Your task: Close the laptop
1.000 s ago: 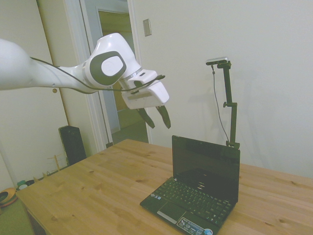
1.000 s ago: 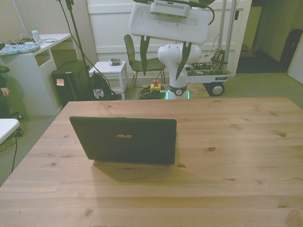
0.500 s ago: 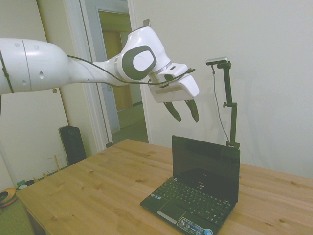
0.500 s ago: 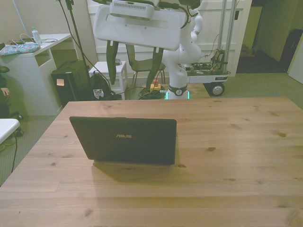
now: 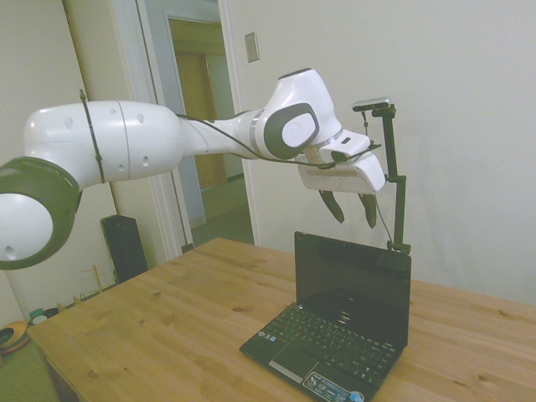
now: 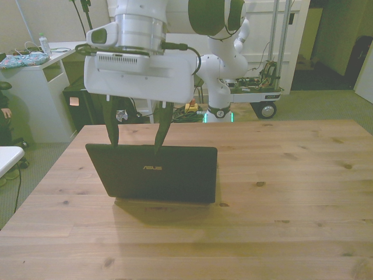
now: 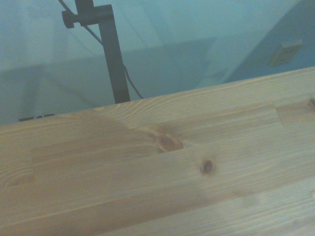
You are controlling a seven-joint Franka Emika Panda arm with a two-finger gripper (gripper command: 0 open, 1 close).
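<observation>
In the front view the bare pine surface (image 6: 280, 233), knotty and made of glued planks, fills the near ground, with nothing lying between the camera and the laptop (image 6: 152, 172). The laptop stands open toward the front view's left of the surface's middle, its glossy black lid upright and turned to the camera, a small gold logo at its centre; its long axis runs across that view. From the side view its dark screen and black keyboard face the opposite way, with stickers along the palm rest (image 5: 333, 389). Just above the lid's top edge hangs the hand (image 6: 136, 142), a white block with two dark tapering fingers (image 6: 161, 132) spread well apart and pointing down, holding nothing; whether their tips touch the lid cannot be told. The wrist view shows wood grain with knots, and a wall and a black pole beyond. Beyond the surface stand a white desk (image 6: 41, 76), a chair (image 6: 169, 76) and a wheeled cart (image 6: 262, 93) on a grey floor
</observation>
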